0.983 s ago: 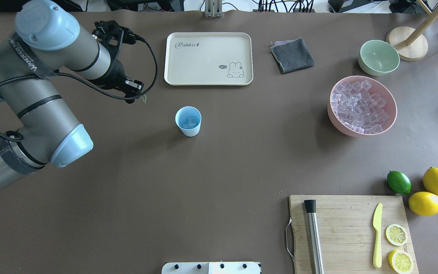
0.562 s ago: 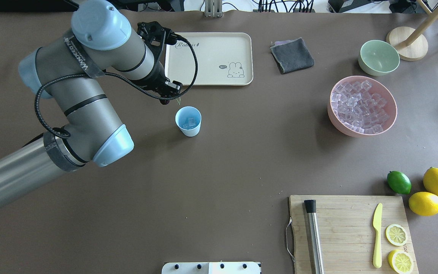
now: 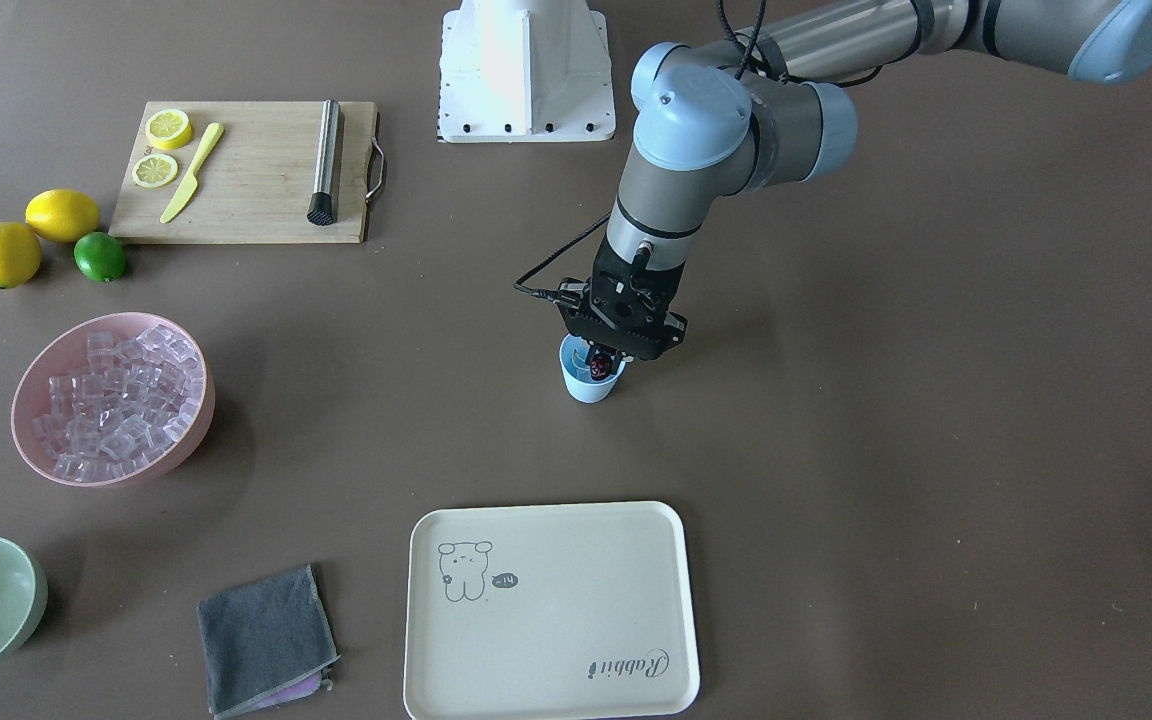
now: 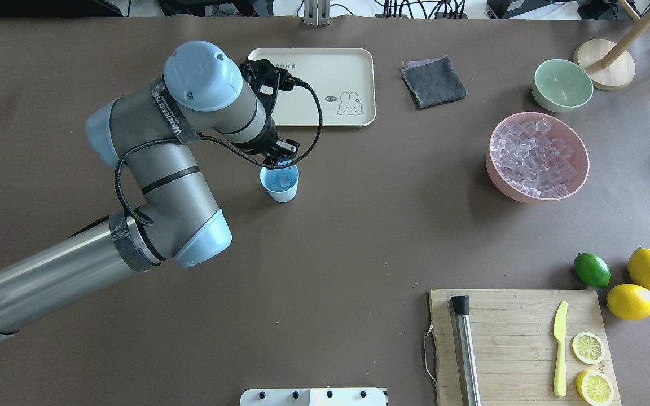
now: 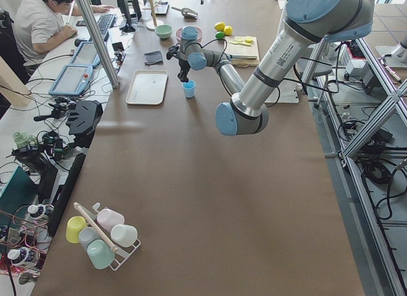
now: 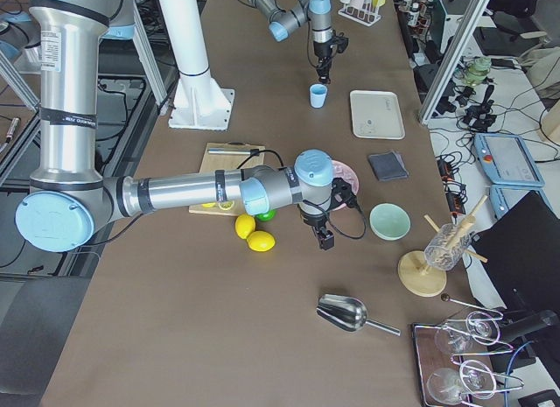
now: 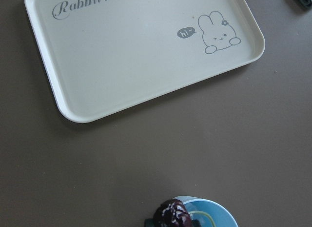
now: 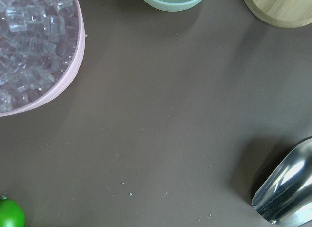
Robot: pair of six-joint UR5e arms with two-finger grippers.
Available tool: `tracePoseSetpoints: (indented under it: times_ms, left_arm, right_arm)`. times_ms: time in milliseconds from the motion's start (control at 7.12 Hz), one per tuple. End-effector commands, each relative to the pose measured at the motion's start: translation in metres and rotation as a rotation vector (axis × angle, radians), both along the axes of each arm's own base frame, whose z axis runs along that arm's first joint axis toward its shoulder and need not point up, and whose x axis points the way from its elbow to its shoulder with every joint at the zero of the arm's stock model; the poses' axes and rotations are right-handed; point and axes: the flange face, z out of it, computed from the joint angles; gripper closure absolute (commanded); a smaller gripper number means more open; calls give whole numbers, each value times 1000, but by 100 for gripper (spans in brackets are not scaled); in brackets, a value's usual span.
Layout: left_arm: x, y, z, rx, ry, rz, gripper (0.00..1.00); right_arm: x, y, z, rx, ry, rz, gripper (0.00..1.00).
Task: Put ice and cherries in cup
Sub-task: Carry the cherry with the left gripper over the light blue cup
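Note:
The light-blue cup (image 4: 283, 192) stands mid-table in front of the tray and has a few ice cubes (image 4: 281, 179) in it. My left gripper (image 3: 604, 362) hangs right over the cup's (image 3: 586, 388) mouth, shut on the dark red cherries (image 3: 598, 371). The left wrist view shows the cherries (image 7: 170, 214) above the cup's rim (image 7: 222, 213), with a green stem. The heap of ice (image 4: 535, 159) fills the pink bowl (image 4: 500, 175) at the right. My right gripper (image 6: 325, 241) shows only in the exterior right view, near the pink bowl; it is open.
A cream rabbit tray (image 4: 325, 67) lies just behind the cup. A grey cloth (image 4: 433, 82), a pale green bowl (image 4: 562, 84), a lime (image 4: 592, 269), lemons (image 4: 649, 269) and a cutting board (image 4: 519, 338) with knife and muddler are at the right. A metal scoop (image 8: 287, 193) lies near the right wrist.
My left arm has swung right from the table's left side, carrying the cherries to just above the cup's mouth. Nothing else has moved.

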Motion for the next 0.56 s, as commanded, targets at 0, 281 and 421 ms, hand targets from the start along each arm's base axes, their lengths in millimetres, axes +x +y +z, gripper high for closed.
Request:
tracePoseSetpoints:
  times_ms: [0,281,421]
  left_arm:
    - [6,5,4,5,-9,3,100]
    - [6,4,8,3,-14,4,90]
    - [6,4,10,6,-16,7,62]
  right_arm:
    - [0,1,0,-1,0,1,1]
    - [0,1,2,-5,1,0,1]
    - [-1,0,2,-5,2,-1,1]
